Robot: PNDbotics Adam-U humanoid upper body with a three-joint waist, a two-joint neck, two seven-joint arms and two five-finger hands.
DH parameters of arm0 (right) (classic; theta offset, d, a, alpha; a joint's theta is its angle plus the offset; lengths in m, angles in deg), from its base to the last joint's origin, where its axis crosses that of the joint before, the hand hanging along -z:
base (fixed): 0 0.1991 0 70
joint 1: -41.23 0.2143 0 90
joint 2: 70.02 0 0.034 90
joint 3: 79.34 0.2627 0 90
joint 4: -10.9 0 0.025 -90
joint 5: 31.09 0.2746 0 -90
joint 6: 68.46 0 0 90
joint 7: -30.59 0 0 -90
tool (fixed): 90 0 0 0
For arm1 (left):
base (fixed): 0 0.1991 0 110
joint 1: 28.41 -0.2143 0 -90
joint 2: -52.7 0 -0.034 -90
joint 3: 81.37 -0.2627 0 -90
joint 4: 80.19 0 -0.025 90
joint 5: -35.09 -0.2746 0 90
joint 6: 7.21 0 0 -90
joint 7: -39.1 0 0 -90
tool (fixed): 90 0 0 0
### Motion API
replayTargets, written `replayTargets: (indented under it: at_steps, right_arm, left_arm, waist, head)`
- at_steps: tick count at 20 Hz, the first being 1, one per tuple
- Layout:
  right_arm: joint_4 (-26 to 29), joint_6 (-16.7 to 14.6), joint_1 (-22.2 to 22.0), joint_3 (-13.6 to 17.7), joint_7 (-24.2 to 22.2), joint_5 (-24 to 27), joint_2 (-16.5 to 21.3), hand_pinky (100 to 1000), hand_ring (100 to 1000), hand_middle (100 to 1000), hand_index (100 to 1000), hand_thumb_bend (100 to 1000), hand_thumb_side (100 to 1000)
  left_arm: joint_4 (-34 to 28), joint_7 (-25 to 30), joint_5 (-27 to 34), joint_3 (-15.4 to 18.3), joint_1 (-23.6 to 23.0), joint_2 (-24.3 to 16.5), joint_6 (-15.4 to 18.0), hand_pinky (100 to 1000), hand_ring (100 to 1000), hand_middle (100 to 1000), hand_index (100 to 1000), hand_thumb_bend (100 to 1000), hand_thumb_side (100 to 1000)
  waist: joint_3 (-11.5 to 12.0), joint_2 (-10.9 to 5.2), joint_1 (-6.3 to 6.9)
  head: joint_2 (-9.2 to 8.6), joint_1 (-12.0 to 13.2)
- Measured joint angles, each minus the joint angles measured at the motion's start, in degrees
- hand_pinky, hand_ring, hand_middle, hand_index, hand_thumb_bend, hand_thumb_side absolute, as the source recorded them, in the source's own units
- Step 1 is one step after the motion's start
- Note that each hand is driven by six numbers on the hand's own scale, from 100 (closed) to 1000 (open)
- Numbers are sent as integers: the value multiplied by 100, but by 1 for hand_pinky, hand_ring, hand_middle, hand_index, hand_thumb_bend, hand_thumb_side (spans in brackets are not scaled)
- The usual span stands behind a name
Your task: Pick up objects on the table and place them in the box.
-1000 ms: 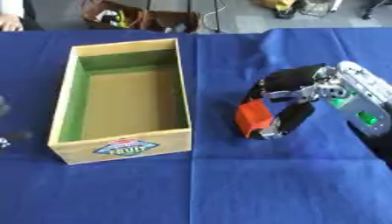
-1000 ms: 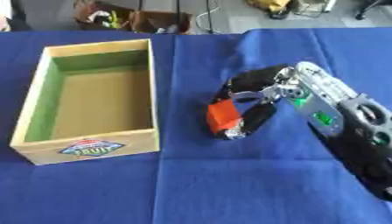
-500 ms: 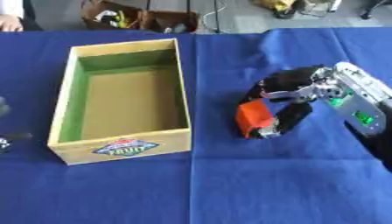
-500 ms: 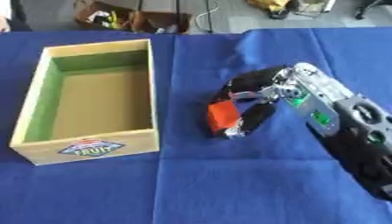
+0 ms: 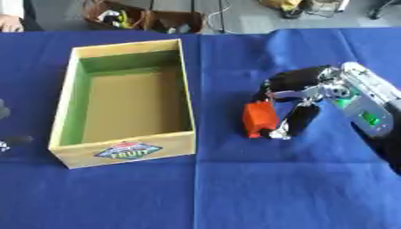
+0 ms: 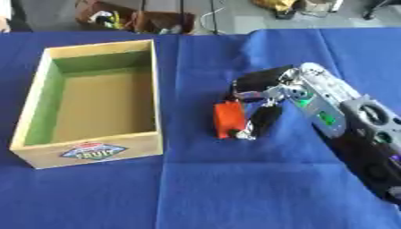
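A small orange block (image 5: 257, 118) lies on the blue cloth to the right of the wooden box (image 5: 72, 85). My right hand (image 5: 304, 92) reaches in from the right and is shut on the block, dark fingers curled over its top and the thumb (image 5: 294, 123) against its near right side. The box stands open, with green inner walls, a bare brown floor and a fruit label (image 5: 126, 150) on its front wall; nothing lies inside. Dark bits of my left hand (image 5: 14, 139) show at the left edge of the left eye view.
The table (image 6: 235, 188) is covered in blue cloth. My right forearm (image 6: 362, 129) crosses the right side. Beyond the far edge lie a brown bag (image 5: 139, 18) and cables on the floor.
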Motion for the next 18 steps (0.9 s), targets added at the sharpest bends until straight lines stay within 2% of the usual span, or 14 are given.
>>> replayTargets:
  at_steps: [4,10,18]
  right_arm:
    - [1,73,11,4,339,54,-2,643,549,371,469,100,416]
    - [10,289,64,79,797,151,-6,627,523,348,399,100,416]
    - [222,580,246,223,1085,400,-69,626,511,330,343,100,410]
  left_arm:
    - [0,17,1,0,0,0,-17,622,900,819,725,100,999]
    - [0,27,1,0,0,0,-27,623,900,819,725,100,1000]
    - [0,34,1,-1,0,0,-34,622,900,820,725,100,1000]
  waist:
    - [0,1,0]
    - [0,1,-1]
    - [-2,0,-4]
  head:
    - [-1,0]
    - [-4,-3]
    - [-4,-9]
